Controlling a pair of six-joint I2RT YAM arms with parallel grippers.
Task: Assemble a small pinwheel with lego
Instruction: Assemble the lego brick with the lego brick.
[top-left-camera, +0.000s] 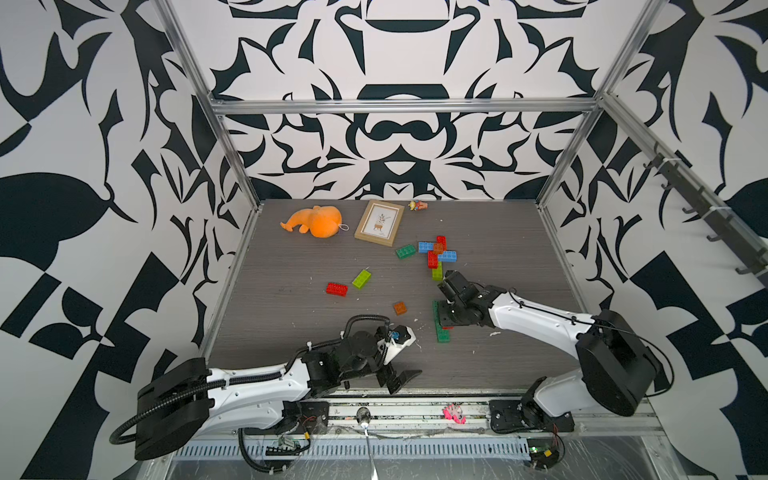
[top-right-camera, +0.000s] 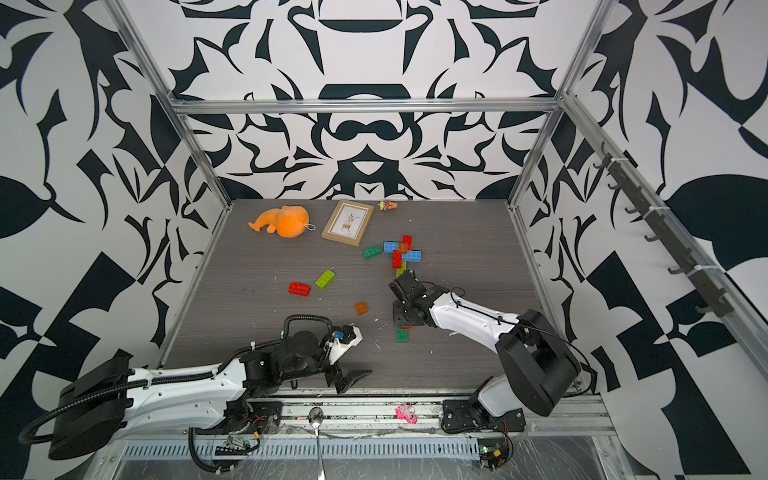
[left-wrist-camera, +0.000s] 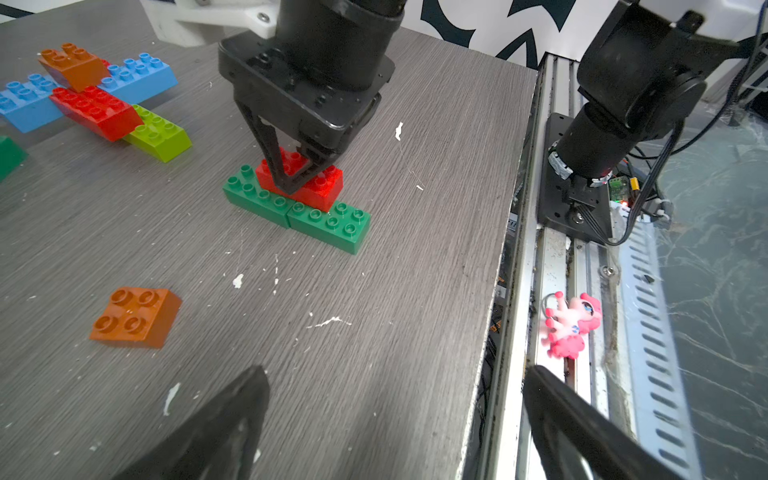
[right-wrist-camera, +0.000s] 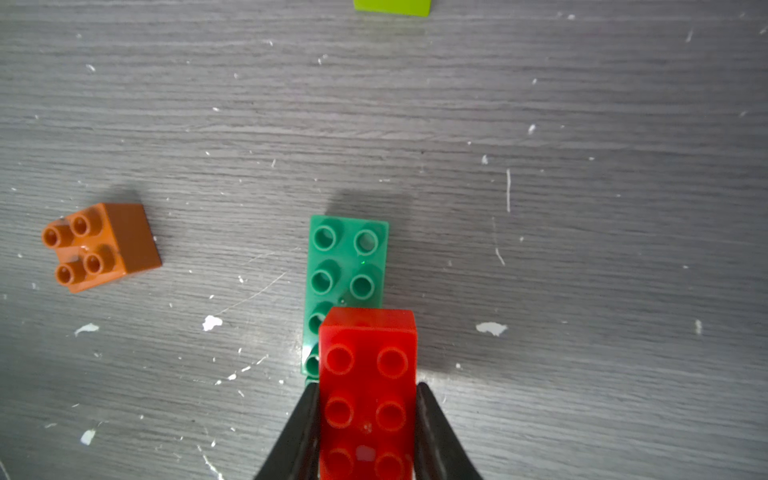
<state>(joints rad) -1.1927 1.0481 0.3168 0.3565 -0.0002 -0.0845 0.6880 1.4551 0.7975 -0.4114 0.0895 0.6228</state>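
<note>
My right claw (right-wrist-camera: 367, 388) is closed on the red brick (right-wrist-camera: 368, 336), held just above the joint of two dark green bricks (left-wrist-camera: 332, 222) lying end to end on the desk (left-wrist-camera: 374, 332), I'd say to lock them into one arm. My left claw (top-left-camera: 400, 380) hangs wide open, empty.

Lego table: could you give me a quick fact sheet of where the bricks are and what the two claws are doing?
Right gripper: shut on red brick
Red brick position: held just above two dark green bricks laid end to end
Left gripper: open, holding nothing
Built cluster: blue, red, lime and orange-brown bricks, farther back
Loose: second red brick, lime brick, dark green brick, orange-brown brick
</note>
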